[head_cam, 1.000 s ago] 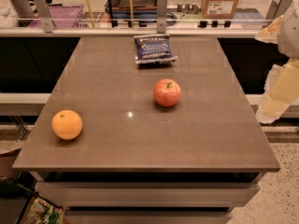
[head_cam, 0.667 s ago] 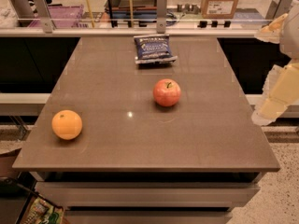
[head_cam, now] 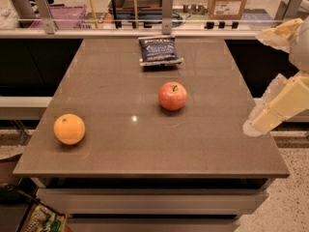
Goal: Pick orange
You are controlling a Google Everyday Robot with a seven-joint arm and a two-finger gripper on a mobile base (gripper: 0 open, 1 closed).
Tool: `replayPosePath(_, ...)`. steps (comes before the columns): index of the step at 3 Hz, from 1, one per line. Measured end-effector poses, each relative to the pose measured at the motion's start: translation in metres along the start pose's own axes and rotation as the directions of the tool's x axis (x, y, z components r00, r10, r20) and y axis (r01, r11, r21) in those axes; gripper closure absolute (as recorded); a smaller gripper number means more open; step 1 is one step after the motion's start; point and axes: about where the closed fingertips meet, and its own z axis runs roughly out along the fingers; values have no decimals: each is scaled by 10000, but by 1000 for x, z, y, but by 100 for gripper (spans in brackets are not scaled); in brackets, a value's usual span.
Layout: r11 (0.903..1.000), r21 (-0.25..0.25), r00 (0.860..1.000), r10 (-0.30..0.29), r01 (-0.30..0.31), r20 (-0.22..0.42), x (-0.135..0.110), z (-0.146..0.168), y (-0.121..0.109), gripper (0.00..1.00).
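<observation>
The orange (head_cam: 69,128) is round, smooth and yellow-orange. It sits on the brown table (head_cam: 145,149) near the front left edge. My gripper (head_cam: 255,81) is at the far right of the camera view, over the table's right edge, far from the orange. Its two cream fingers (head_cam: 282,105) stand wide apart, open and empty.
A red apple (head_cam: 173,95) with a stem sits near the table's middle. A dark blue chip bag (head_cam: 159,50) lies at the back. A glass rail with metal posts (head_cam: 167,8) runs behind the table. Boxes stand beyond it.
The gripper's lower finger has moved a little left and down toward the table's right edge. The orange, apple and bag have not moved.
</observation>
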Motion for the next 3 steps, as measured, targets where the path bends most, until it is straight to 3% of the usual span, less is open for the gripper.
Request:
replayPosePath(1,10000,-73,9926,70,-62,1212,-14,9,10,0)
replayPosePath(3,9978,-657,9430,258,-42,3318,-44,38,45,0)
